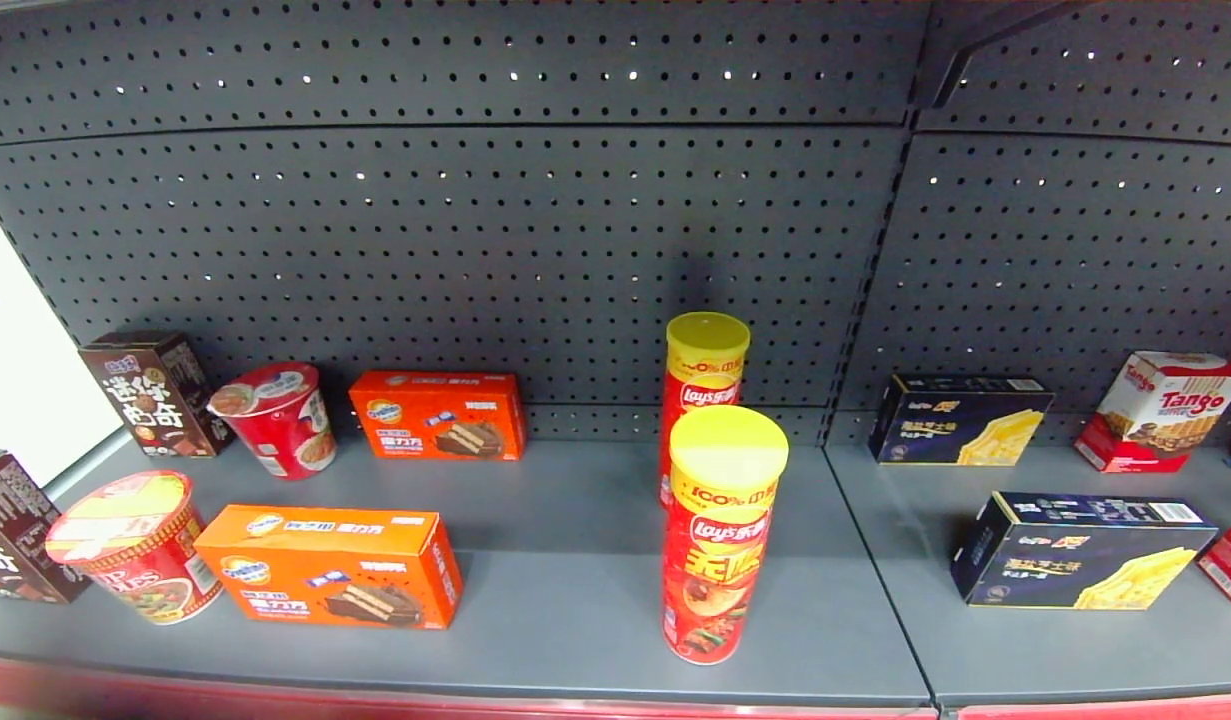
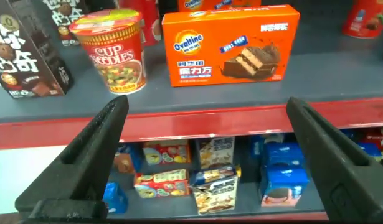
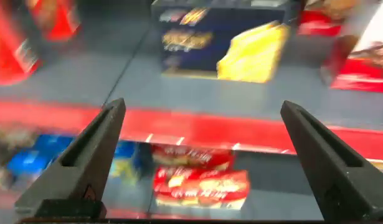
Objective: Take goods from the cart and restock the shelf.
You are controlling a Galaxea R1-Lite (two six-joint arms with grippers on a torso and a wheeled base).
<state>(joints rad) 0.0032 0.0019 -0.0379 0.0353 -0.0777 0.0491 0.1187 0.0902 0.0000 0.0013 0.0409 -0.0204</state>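
Grey pegboard back (image 1: pixel 455 230): perforated metal, across the whole upper half of the head view.
Shelf deck (image 1: pixel 575 560): grey, across the lower half; red front edge (image 2: pixel 197 121) along the bottom.
Dark blue boxes (image 1: pixel 1080 550): two at right, one in front, one behind, well apart.
Orange boxes (image 1: pixel 330 565): two at left, front one lower left, rear one against the pegboard.
Chip cans (image 1: pixel 720 535): two, red with yellow lids, upright at centre, one just behind the other.
Brown boxes (image 1: pixel 155 392): two, far left edge.
White-and-red box (image 1: pixel 1160 410): right, near the pegboard.
Noodle cups (image 1: pixel 135 545): two, red, left, each beside an orange box.
Left gripper (image 2: pixel 207 106): spread wide, holding nothing, facing the red front edge below an orange box and a cup.
Right gripper (image 3: pixel 202 107): spread wide, holding nothing, facing the red front edge below a dark blue box.
Lower shelf (image 2: pixel 197 211): assorted packets under the red front edge.
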